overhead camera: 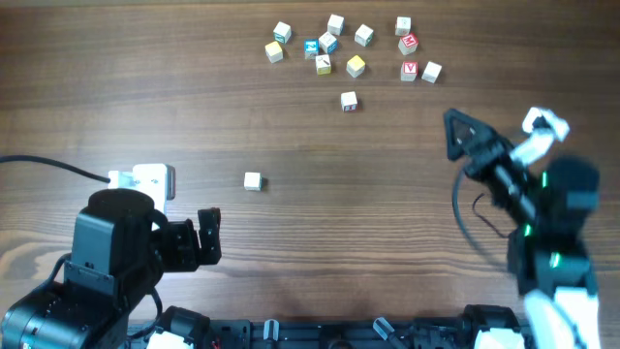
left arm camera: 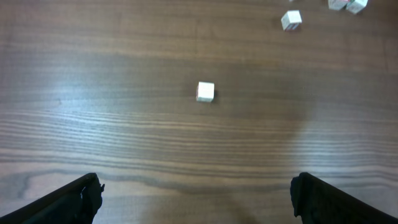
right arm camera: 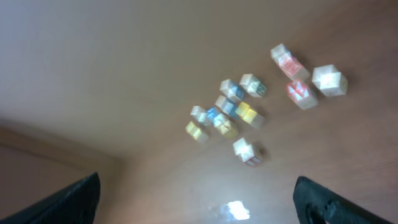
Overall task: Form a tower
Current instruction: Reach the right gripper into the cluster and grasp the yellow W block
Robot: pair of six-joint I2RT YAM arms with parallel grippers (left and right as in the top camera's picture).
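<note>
No tower is in view; every wooden cube lies singly on the table. One whitish cube [overhead camera: 253, 180] [left arm camera: 205, 91] sits alone left of centre, ahead of my left gripper [overhead camera: 215, 236] [left arm camera: 196, 199], which is open and holds nothing. Another single cube [overhead camera: 349, 100] [left arm camera: 291, 19] [right arm camera: 247, 151] lies just below a loose cluster of several cubes [overhead camera: 329, 47] [right arm camera: 227, 112] with white, yellow, blue and red faces at the far centre. My right gripper [overhead camera: 451, 134] [right arm camera: 199, 199] hangs open and empty to the right of the cluster, pointing towards it.
Red-faced cubes [overhead camera: 409, 56] [right arm camera: 297, 90] and a white one [overhead camera: 432, 71] [right arm camera: 329, 81] form the cluster's right end. A white block [overhead camera: 145, 179] with a black cable sits by the left arm. The table's far edge [right arm camera: 62, 146] shows in the right wrist view.
</note>
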